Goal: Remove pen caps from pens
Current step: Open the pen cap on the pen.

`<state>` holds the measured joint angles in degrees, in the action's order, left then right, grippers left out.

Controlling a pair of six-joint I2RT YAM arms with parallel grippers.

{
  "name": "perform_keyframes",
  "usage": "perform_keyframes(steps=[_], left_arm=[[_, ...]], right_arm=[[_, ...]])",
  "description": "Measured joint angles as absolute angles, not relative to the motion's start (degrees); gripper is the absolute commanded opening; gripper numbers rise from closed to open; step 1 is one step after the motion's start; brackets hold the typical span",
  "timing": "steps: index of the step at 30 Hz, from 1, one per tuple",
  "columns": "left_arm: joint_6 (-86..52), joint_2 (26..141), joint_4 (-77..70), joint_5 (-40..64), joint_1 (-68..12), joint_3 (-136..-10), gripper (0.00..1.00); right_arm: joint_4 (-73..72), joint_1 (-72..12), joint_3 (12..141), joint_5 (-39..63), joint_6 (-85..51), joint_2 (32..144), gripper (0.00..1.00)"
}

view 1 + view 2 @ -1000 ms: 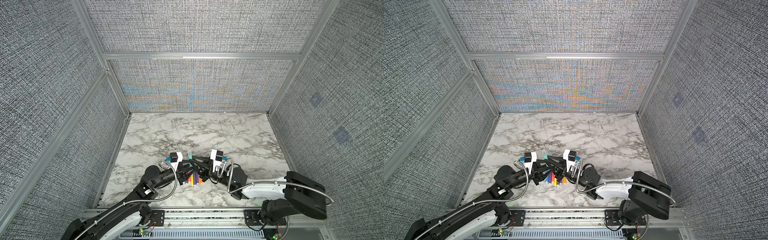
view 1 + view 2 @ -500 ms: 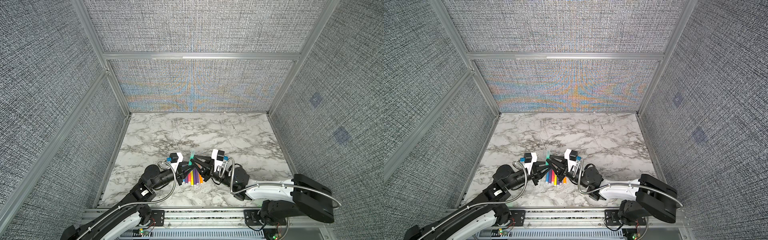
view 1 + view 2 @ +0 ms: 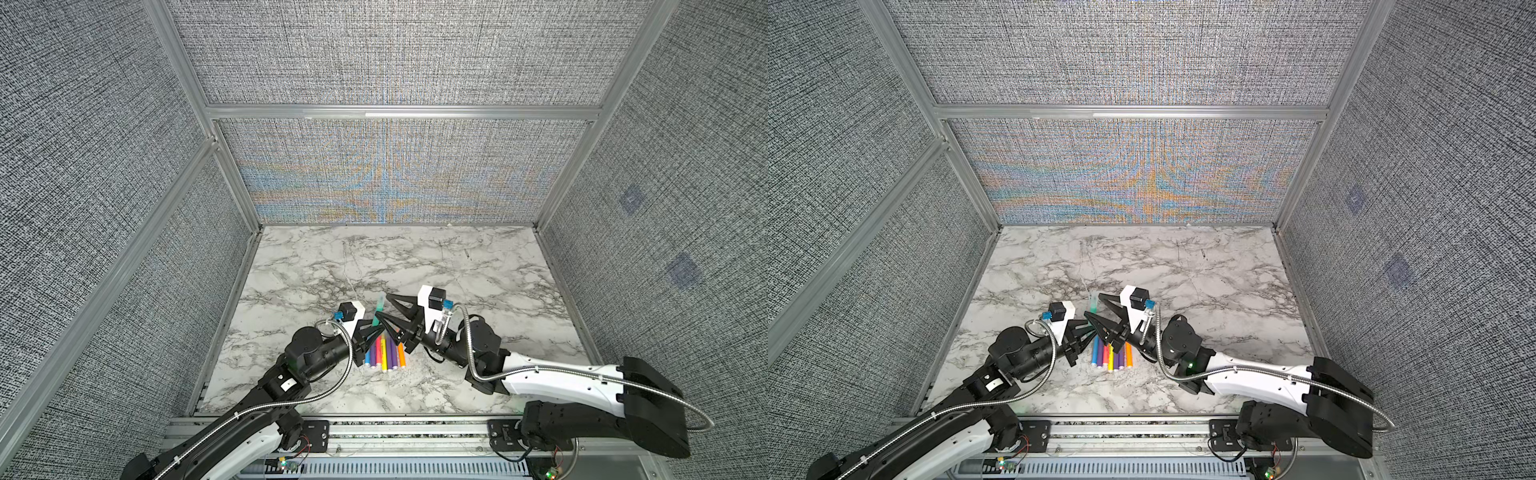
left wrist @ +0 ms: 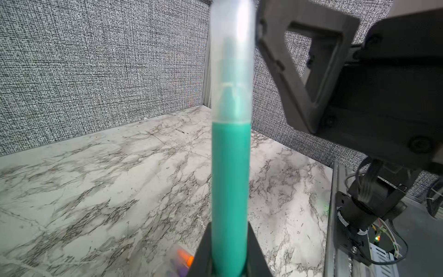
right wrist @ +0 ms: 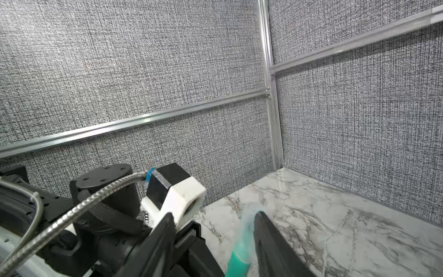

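Grey woven panels wall in a marble desk (image 3: 457, 270). At the left, the left gripper (image 4: 229, 230) is clamped tight on the lower body of the green pen (image 4: 229, 179). Its long axis runs from the near edge toward the back wall, with the clear cap (image 4: 231, 60) on and leading. Beneath, the other pens (image 3: 384, 353) lie side by side on the desk, aligned much the same. At the right, the right gripper (image 5: 215, 214) stands partly open around the capped end, gripping nothing.

One green pen (image 4: 229, 179) lifted above the marble top (image 3: 457, 270), clear translucent cap (image 4: 231, 60) seated over its tip, other pens (image 3: 384, 353) lying side by side, blue, purple, yellow, orange
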<state>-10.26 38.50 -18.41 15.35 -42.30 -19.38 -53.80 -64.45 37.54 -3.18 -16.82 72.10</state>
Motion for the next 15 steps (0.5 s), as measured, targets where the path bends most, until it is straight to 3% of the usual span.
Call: perform_keyframes(steps=[11,15], left_arm=[[-10.4,38.2,-18.4,17.9,-42.4,-19.7,0.05],[-10.2,37.6,-18.4,18.7,-42.4,-19.7,0.05]], right_arm=[[-48.8,-64.1,39.2,-5.7,-16.3,73.3,0.55],[-48.4,-63.4,39.2,-6.5,-16.8,73.6,0.49]])
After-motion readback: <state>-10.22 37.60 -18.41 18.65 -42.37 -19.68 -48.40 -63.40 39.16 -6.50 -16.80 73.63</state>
